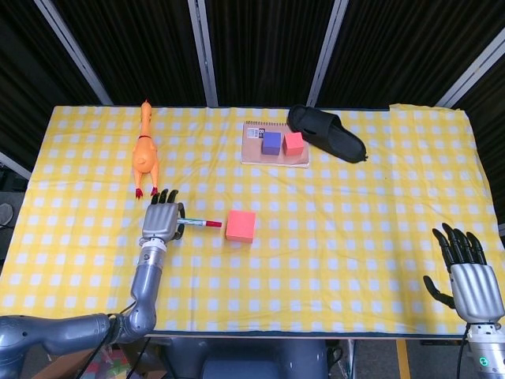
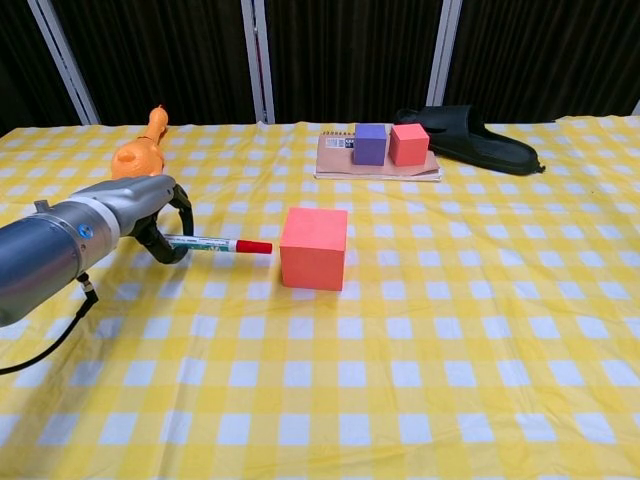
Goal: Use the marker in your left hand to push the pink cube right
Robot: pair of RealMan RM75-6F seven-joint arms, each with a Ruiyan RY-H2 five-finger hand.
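Pink cube resting flat on the checked cloth of the counter, left of centre, with the marker held level beside it, red cap aimed at the near-left face and a small gap between tip and cube. Left hand pinching the marker barrel between thumb and index finger, other fingers extended. Right hand raised at the far right edge, fingers spread and grasping nothing.

Probably a light foam or plastic block: sharp edges, matte faces, likely to slide easily yet prone to twisting if struck off-centre, and the cloth likely to drag or wrinkle under it. Best contact judged at the middle of the left face, low down, with the marker kept level. Marker stiff, thin and smooth; firm grip near mid-barrel needed against slipping back.
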